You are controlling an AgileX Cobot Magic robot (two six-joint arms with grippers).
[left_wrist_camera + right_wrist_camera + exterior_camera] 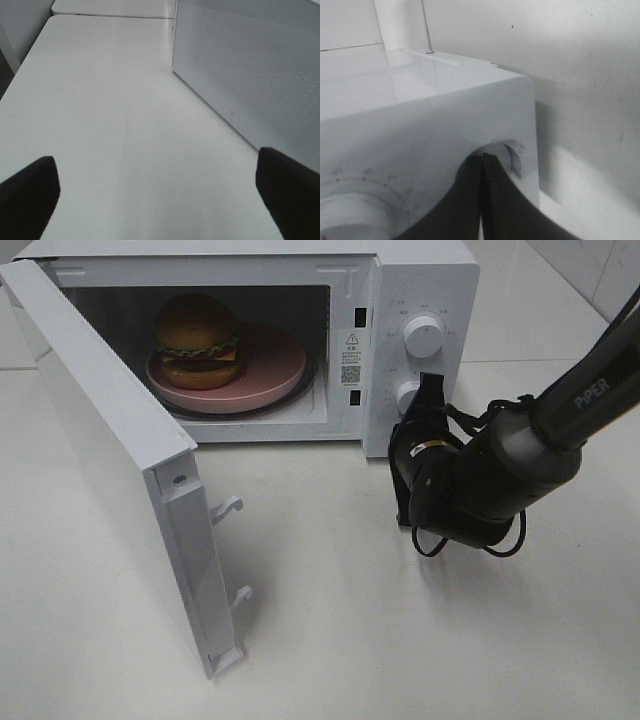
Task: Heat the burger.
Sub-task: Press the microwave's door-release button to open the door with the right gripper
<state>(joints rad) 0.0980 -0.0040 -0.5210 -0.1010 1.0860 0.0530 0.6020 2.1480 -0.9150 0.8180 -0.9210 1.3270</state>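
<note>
Door (110, 440) of the microwave (420, 280) hangs open. Burger (197, 340) sits on the pink plate (275, 370) inside, left of the right end effector (430, 382), which is clenched at the lower knob (404, 396). Left end effector (160, 195) is released above the bench (100, 100).

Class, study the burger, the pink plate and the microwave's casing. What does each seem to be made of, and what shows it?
Burger: probably moulded plastic, a replica; the bun is evenly glossy.
Pink plate: smooth, matte pink, plastic or glazed ceramic; cannot tell which.
Microwave casing: white painted sheet metal or plastic, with a soft sheen in the right wrist view.
</note>
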